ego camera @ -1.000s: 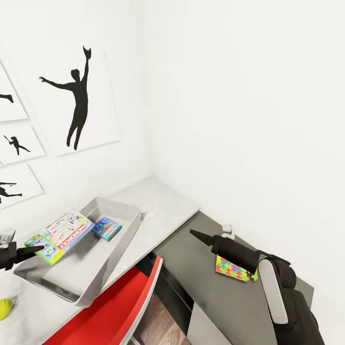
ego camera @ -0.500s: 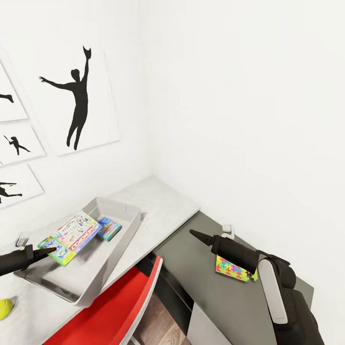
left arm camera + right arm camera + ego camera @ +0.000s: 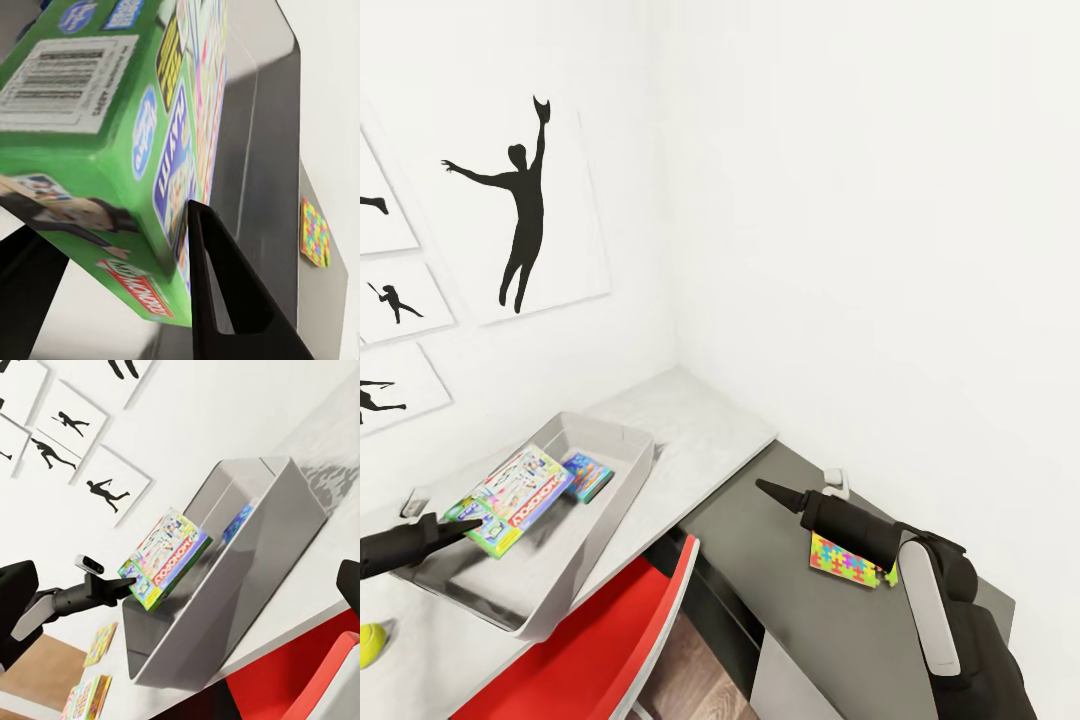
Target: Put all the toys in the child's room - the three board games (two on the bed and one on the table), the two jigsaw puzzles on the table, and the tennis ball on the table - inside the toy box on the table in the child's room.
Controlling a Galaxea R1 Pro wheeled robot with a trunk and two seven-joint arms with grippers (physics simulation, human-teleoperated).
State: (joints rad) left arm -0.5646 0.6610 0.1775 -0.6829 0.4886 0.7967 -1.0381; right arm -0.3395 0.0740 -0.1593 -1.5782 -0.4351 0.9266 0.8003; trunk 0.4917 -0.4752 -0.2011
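The left gripper [image 3: 129,579] pinches one corner of the Monopoly board game [image 3: 166,559] and holds it tilted over the open toy box [image 3: 247,577], whose slanted grey sides rest on the light grey table [image 3: 330,450]. A blue box [image 3: 238,523], probably a second game, lies deeper inside the bin. Beyond the arm, two more colourful flat things [image 3: 94,667] lie lower down. Black silhouette pictures [image 3: 75,427] hang on the white wall. A red chair [image 3: 319,682] sits beside the table edge.
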